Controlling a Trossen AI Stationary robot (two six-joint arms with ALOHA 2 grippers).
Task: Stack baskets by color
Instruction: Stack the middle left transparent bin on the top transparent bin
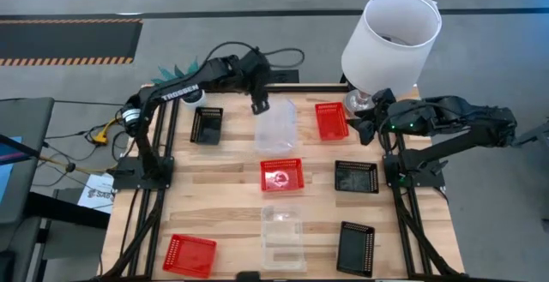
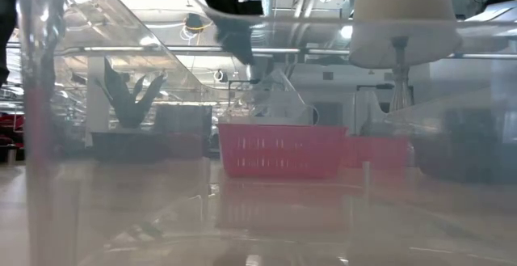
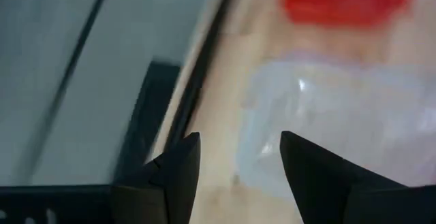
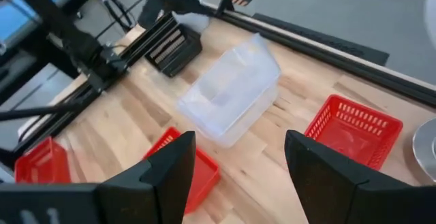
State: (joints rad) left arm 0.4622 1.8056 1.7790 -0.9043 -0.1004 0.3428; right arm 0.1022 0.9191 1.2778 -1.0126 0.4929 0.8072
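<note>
A clear basket (image 1: 277,126) sits at the far middle of the wooden table; in the right wrist view the clear basket (image 4: 231,98) looks tilted, one end raised. My left gripper (image 1: 260,105) hangs open just over its far left corner, and the left wrist view shows the left gripper (image 3: 238,142) with bare wood between the fingers. My right gripper (image 1: 369,123) waits open at the far right, nothing between the fingers of the right gripper (image 4: 238,149). Red baskets (image 1: 331,119) (image 1: 282,175) (image 1: 190,255), black baskets (image 1: 207,125) (image 1: 356,177) (image 1: 357,248) and one more clear one (image 1: 283,235) lie apart on the table.
A white lampshade (image 1: 390,38) stands on its foot at the far right corner, close to my right gripper. A green plant (image 1: 176,72) is at the far left, behind the left arm. Bare wood shows between the baskets.
</note>
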